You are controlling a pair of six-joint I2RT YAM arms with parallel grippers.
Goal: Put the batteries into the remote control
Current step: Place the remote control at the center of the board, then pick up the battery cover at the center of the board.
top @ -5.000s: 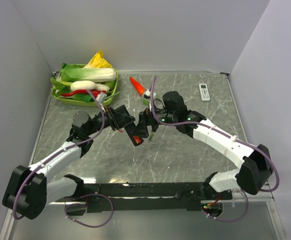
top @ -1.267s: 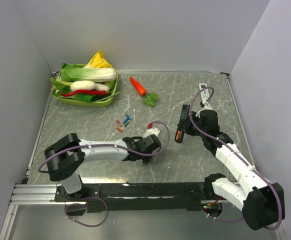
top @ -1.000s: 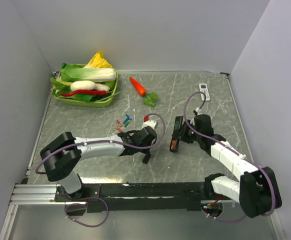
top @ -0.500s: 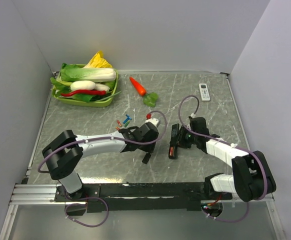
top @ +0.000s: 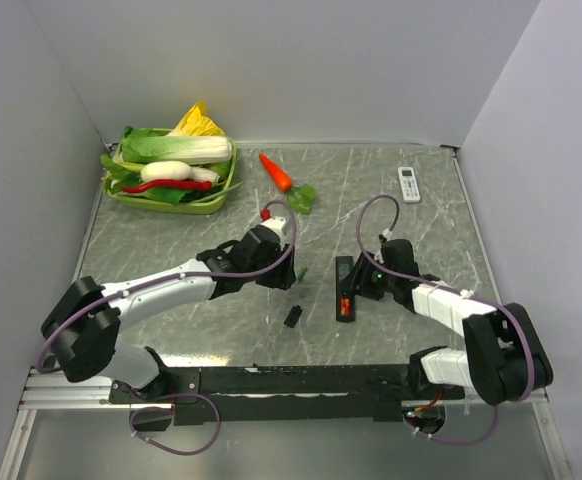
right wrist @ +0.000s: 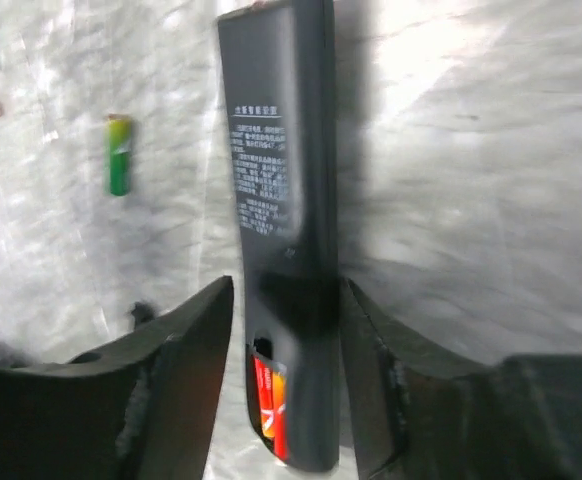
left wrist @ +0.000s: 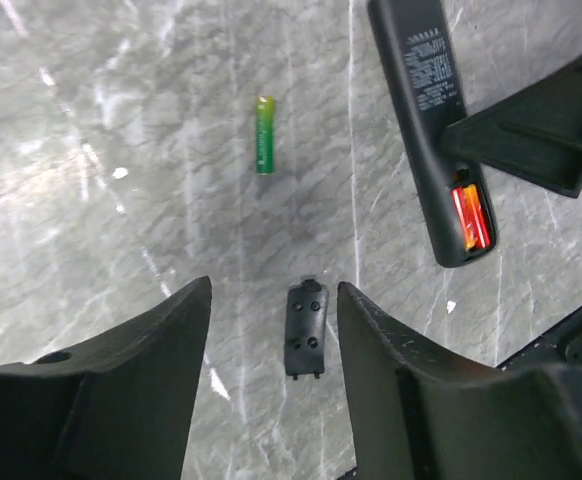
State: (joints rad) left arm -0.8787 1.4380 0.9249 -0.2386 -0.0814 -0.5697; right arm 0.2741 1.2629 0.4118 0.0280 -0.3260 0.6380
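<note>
The black remote control [top: 344, 288] lies back-up on the table, its battery bay open with two red-orange batteries [right wrist: 276, 405] in it. My right gripper [right wrist: 286, 290] is open, one finger on each side of the remote's lower end, with a slim gap on the left side. My left gripper [left wrist: 274, 300] hangs open and empty above the loose black battery cover [left wrist: 306, 328]. A green battery [left wrist: 261, 134] lies on the table between the left gripper [top: 279, 272] and the remote [left wrist: 431, 120]. Another green and a red battery show at the right wrist view's left edge.
A short white remote [top: 408, 184] lies at the back right. A carrot [top: 276, 172] and a green leaf [top: 302, 197] lie at the back middle. A green tray [top: 211, 207] of vegetables stands at the back left. Grey walls close in three sides.
The right gripper has brought the remote down onto the table and opened. The left gripper has opened, left the cover on the table and now hangs above it.
</note>
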